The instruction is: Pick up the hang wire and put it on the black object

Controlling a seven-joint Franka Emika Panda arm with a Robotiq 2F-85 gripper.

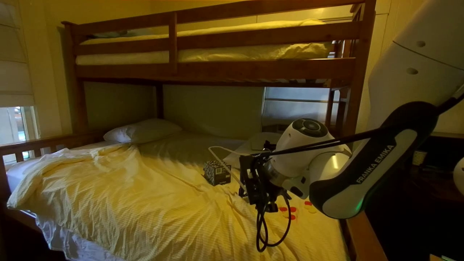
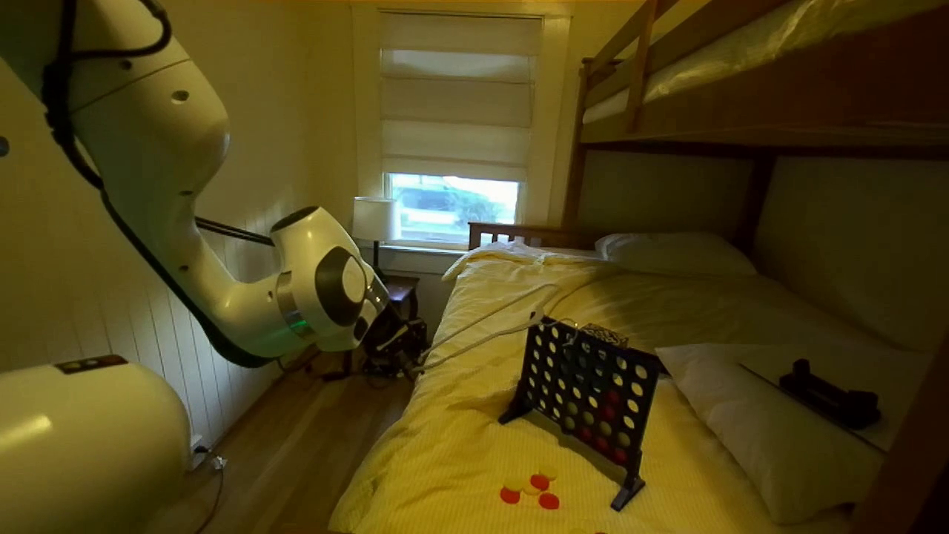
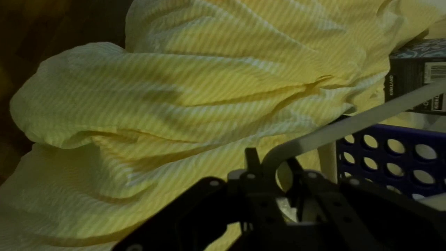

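The hang wire, a pale clothes hanger, shows in both exterior views (image 1: 220, 147) (image 2: 523, 323) and in the wrist view (image 3: 331, 134). My gripper (image 3: 273, 158) is shut on one rounded corner of it; it also shows in an exterior view (image 2: 415, 363). The hanger is held in the air, reaching out from the fingers. The black object, an upright holed grid board (image 2: 589, 393), stands on the bed; part shows in the wrist view (image 3: 382, 153). The hanger's hook is near the board's top left edge; I cannot tell whether they touch.
A dark patterned box (image 1: 217, 174) stands on the yellow blanket (image 1: 145, 195) near the board. Red and yellow discs (image 2: 540, 482) lie before the board. A pillow (image 2: 771, 423) with a black item (image 2: 830, 397) is beside it. The upper bunk (image 1: 217, 72) overhangs the bed.
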